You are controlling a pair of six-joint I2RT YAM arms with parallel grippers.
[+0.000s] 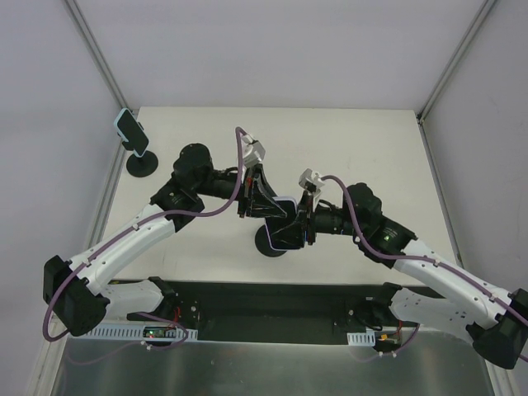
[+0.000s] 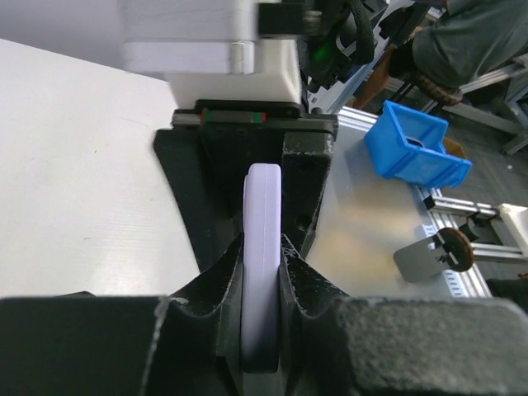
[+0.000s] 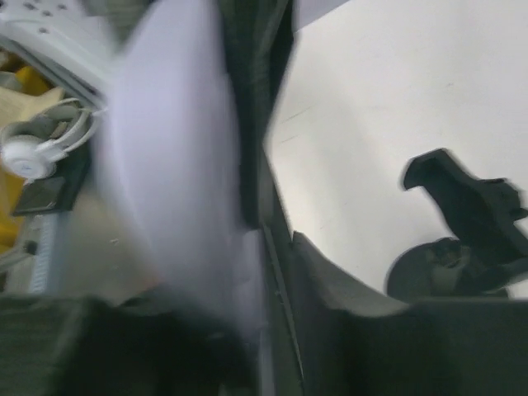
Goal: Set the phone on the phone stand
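A phone in a lavender case [image 1: 285, 224] hangs in mid-air at the table's centre, held by my left gripper. My left gripper [image 1: 264, 206] comes from the upper left and is shut on it. In the left wrist view its fingers [image 2: 313, 285] clamp the phone's thin edge [image 2: 262, 247]. My right gripper [image 1: 302, 224] is letting go of the phone from the right. The right wrist view shows the phone [image 3: 173, 165] blurred between its jaws. The black phone stand [image 1: 268, 242] sits on the table just below the phone and also shows in the right wrist view [image 3: 466, 227].
A second stand [image 1: 143, 162] at the far left corner carries another phone [image 1: 131, 132]. Grey walls and frame posts enclose the table [image 1: 371, 157]. A blue bin [image 2: 417, 144] and white headphones [image 3: 37, 153] lie beyond the near edge.
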